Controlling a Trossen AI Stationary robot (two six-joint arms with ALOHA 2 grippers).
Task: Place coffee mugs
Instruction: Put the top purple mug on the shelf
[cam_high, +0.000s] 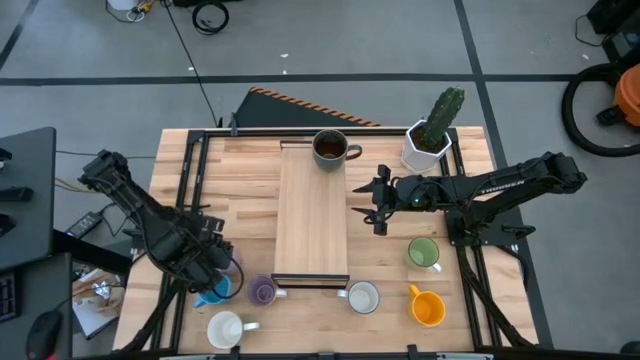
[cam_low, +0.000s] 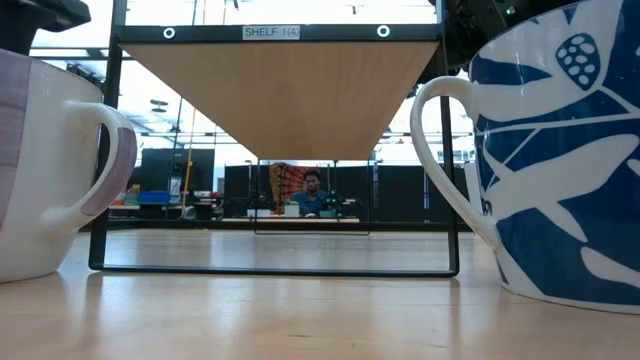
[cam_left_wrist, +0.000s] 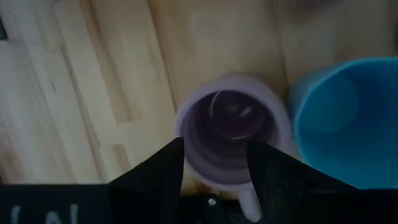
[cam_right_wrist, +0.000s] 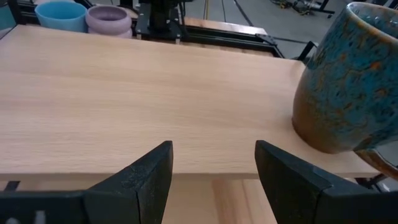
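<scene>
table (cam_high: 250, 170): pale wood planks, matt
shelf board (cam_high: 312, 210): smooth light wood
brown mug (cam_right_wrist: 351, 81): glossy speckled glaze
shelf frame (cam_low: 108, 150): black metal

- Wooden shelf board (cam_high: 313, 212) runs down the middle of the table (cam_high: 240, 170), in a black frame (cam_high: 196, 170); low view shows a label reading "SHELF 1(4)" on the top bar.
- White faceted pot (cam_high: 424, 150) with green cactus (cam_high: 441, 115) at the table's far right corner.
- Black-and-orange striped strip (cam_high: 310, 106) on the floor behind the table.
- Person (cam_low: 313, 195) seated far back in the room, low view.
- Dark desk (cam_high: 25, 195) left of the table.
</scene>
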